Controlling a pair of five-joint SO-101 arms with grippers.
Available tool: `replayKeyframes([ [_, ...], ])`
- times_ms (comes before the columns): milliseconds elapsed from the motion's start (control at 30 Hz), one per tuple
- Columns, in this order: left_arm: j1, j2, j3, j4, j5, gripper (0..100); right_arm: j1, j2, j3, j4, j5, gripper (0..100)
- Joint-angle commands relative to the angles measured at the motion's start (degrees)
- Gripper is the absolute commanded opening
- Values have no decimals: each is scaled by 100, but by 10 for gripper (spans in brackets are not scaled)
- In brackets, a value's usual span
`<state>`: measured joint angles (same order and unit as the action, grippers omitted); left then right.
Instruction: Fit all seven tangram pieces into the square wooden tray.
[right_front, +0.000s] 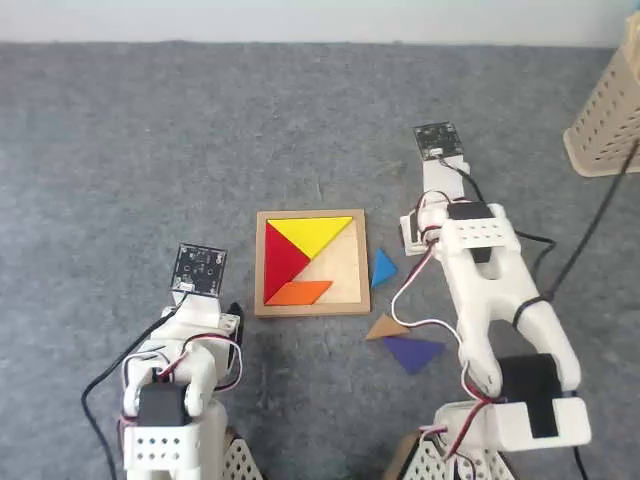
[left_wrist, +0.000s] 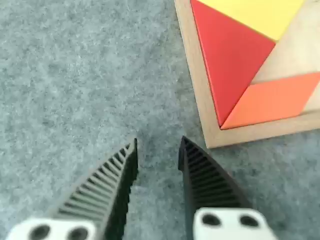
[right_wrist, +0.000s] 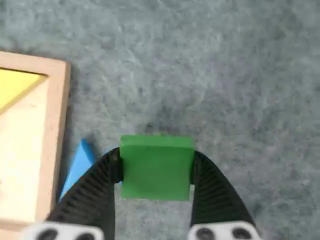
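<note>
The square wooden tray (right_front: 358, 262) lies mid-table holding a yellow triangle (right_front: 310, 233), a red triangle (right_front: 281, 262) and an orange parallelogram (right_front: 300, 292). Right of it on the carpet lie a blue triangle (right_front: 382, 268), a brown triangle (right_front: 388, 326) and a purple triangle (right_front: 413, 350). My right gripper (right_wrist: 156, 150) is shut on a green square (right_wrist: 156, 167), just above the carpet beside the blue triangle (right_wrist: 77, 167) and the tray's edge (right_wrist: 56, 130). My left gripper (left_wrist: 157, 150) stands open and empty by the tray's near left corner (left_wrist: 210, 135).
A slatted cream basket (right_front: 610, 105) stands at the far right edge. The carpet left of and behind the tray is open. The right arm's body (right_front: 495, 300) hangs over the area right of the loose pieces.
</note>
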<state>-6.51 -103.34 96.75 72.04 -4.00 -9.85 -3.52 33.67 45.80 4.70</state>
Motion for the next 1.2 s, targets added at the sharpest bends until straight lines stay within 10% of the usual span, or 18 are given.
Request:
replayKeyframes([
  [0, 0, -88, -22, 26, 44, 133, 57, -48, -88, -110, 70, 7],
  [267, 0, -88, -22, 26, 44, 133, 40, 92, -176, 66, 70, 170],
  [1167, 0, -88, -22, 26, 44, 133, -418, -752, -378, 1420, 105, 238],
])
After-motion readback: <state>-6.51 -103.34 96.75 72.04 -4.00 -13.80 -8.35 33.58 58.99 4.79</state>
